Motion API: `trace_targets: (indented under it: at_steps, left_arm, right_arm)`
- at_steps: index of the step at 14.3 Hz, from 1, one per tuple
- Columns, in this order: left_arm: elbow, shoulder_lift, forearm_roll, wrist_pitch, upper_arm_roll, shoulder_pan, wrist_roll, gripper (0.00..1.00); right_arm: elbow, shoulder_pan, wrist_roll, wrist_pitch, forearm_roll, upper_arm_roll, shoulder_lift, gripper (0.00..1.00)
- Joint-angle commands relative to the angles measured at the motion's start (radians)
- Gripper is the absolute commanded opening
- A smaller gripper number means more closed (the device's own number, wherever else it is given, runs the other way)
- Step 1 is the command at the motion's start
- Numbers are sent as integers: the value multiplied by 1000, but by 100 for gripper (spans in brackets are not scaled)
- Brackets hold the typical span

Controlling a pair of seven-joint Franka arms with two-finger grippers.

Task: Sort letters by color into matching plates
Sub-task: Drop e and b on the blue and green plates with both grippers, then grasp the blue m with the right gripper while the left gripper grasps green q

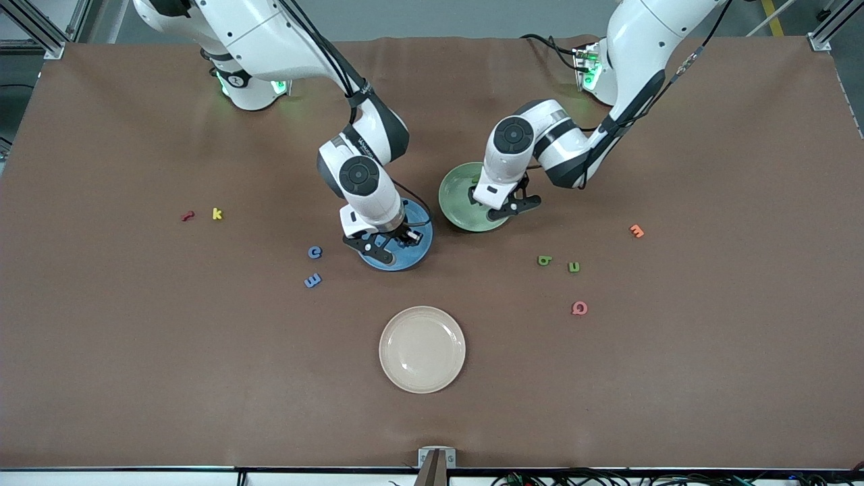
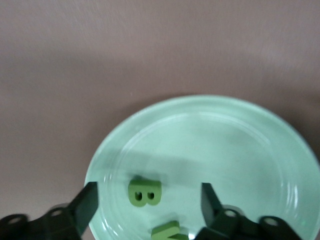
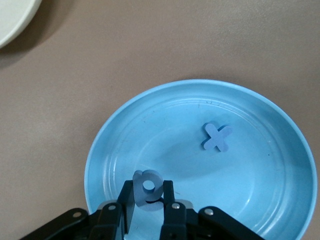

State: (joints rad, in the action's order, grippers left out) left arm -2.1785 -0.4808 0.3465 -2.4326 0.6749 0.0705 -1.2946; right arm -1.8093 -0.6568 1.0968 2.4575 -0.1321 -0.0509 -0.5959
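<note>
My right gripper is opening to let go of a blue letter low over the blue plate, which also shows in the right wrist view. A blue X letter lies in that plate. My left gripper is open over the pale green plate; in the left wrist view a green B and another green letter lie in it between the fingers. Two blue letters lie on the table beside the blue plate. Two green letters lie nearer the camera than the green plate.
A cream plate sits nearer the camera than both plates. A red letter and a yellow k lie toward the right arm's end. An orange letter and a pink letter lie toward the left arm's end.
</note>
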Motion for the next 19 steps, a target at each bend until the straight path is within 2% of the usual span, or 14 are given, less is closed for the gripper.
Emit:
trace_targets:
  at_steps: [1,4,6,9,15,19]
  left_arm:
    - [22,30,11,24,3,-53,4,94]
    - [65,21,22,26,-4,-93,15,94]
    - [89,19,25,26,-37,-112,34,94]
    - [137,-5,31,24,-58,-132,47,94]
    - [186,-94,161,12,-122,-132,49,94]
    - [206,-137,201,10,-138,-133,57,94]
  right_arm:
    - [25,-7,15,-11,-8,6,-4,100]
    - [30,0,11,-14,-1,8,-4,100]
    - [30,14,-12,-20,2,13,-1,100]
    - [28,86,-156,-23,22,13,2,100]
    - [30,265,-487,-89,22,11,13,100]
    - [19,345,-607,-91,22,13,8,79]
